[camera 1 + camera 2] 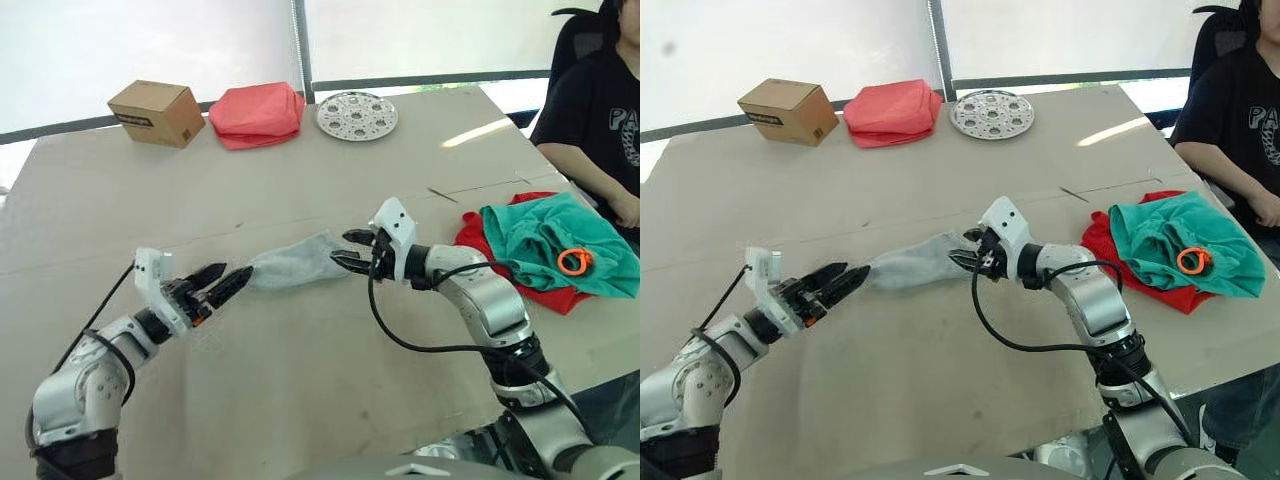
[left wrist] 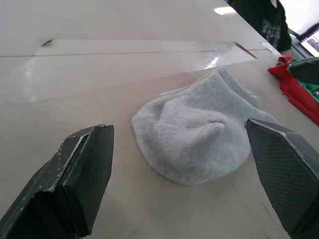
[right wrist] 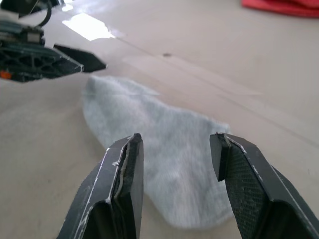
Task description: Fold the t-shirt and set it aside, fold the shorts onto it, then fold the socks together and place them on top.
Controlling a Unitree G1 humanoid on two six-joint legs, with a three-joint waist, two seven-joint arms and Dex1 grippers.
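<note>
I see the socks [image 1: 295,262] lying flat on the worktop [image 1: 300,160] as one light grey piece, stretched between my two tools; left tool [image 1: 222,282] sits at the sock's left end, fingers spread wide (left wrist view: both fingers [image 2: 82,169] flank the sock w/ clear gaps, gripping nothing); right tool [image 1: 345,250] sits at the sock's right end, fingers parted a moderate amount, tips over the sock edge, nothing pinched btwn them as far as I can tell in the right wrist view, where the sock [image 3: 159,144] lies beyond the two pads [image 3: 124,174]. T-shirt [image 1: 520,280] lies at the worktop's right side, red, mostly covered by the shorts [image 1: 550,245], teal, bunched on top; orange drawstring end [image 1: 573,262] shows on the shorts. Far edge of worktop, left to right: cardboard box [image 1: 157,112]; coral-pink folded cloth [image 1: 257,113]; round perforated metal disc [image 1: 357,115]. A person [image 1: 600,110] in a black shirt sits at the far right, beside the garments.
</note>
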